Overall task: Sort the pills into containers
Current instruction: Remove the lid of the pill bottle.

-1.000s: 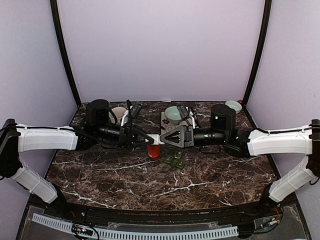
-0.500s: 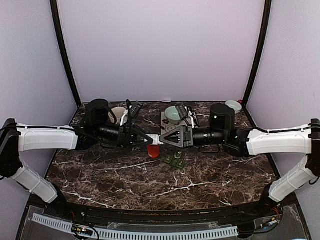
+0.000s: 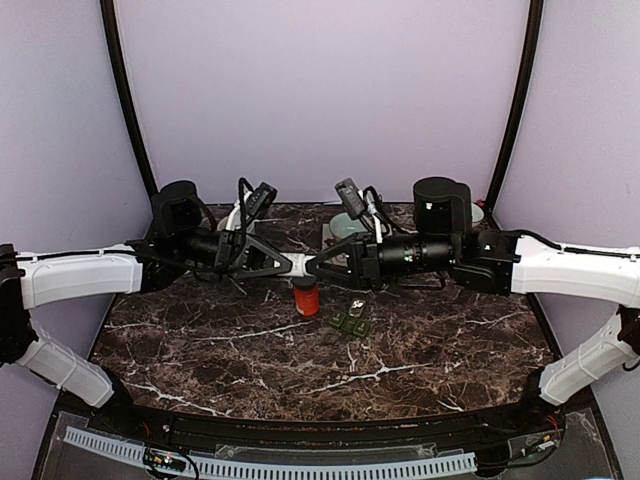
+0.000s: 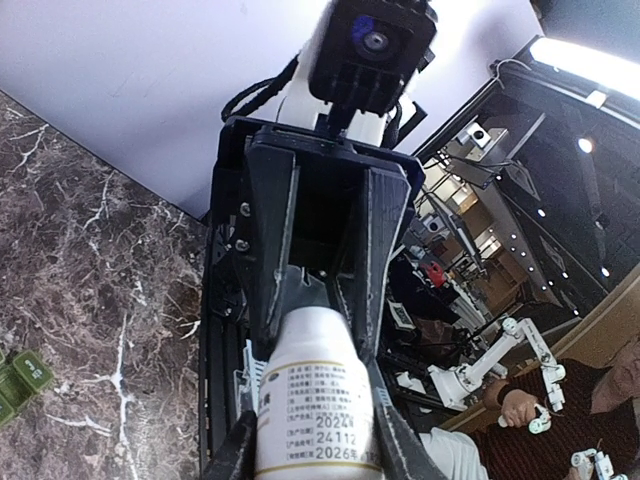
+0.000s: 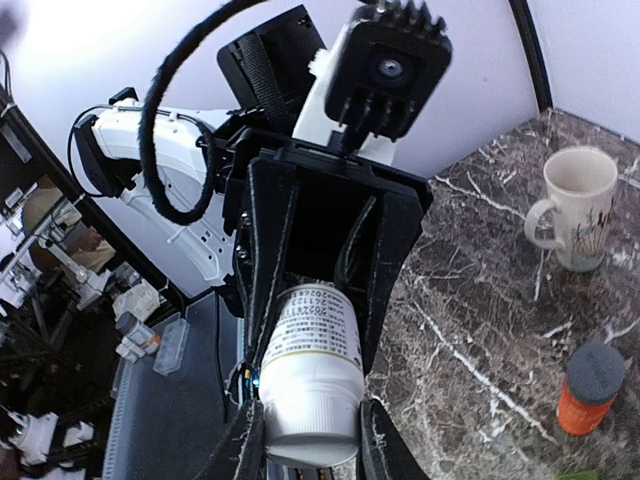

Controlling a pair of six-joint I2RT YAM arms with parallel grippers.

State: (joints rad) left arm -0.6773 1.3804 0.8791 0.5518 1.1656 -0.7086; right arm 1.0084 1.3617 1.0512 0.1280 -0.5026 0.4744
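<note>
A white pill bottle (image 3: pixel 300 266) hangs level above the table, held from both ends. My left gripper (image 3: pixel 288 266) is shut on its labelled body (image 4: pixel 315 385). From the other side my right gripper (image 3: pixel 313 265) is shut on the ribbed white cap end (image 5: pixel 310 400). The containers, a small dark green pill-box strip (image 3: pixel 350 322), lie on the marble just right of and below the bottle, and show at the left edge of the left wrist view (image 4: pixel 20 378). No loose pills show.
An orange-red bottle with a dark grey cap (image 3: pixel 306 297) stands right under the held bottle, also in the right wrist view (image 5: pixel 588 390). A beige mug (image 5: pixel 575 205) stands behind the left arm. A pale green bowl (image 3: pixel 349 227) sits at the back.
Both arms have risen, lifting the white bottle higher above the orange-red bottle. The right jaws have closed in on the bottle's cap end.
</note>
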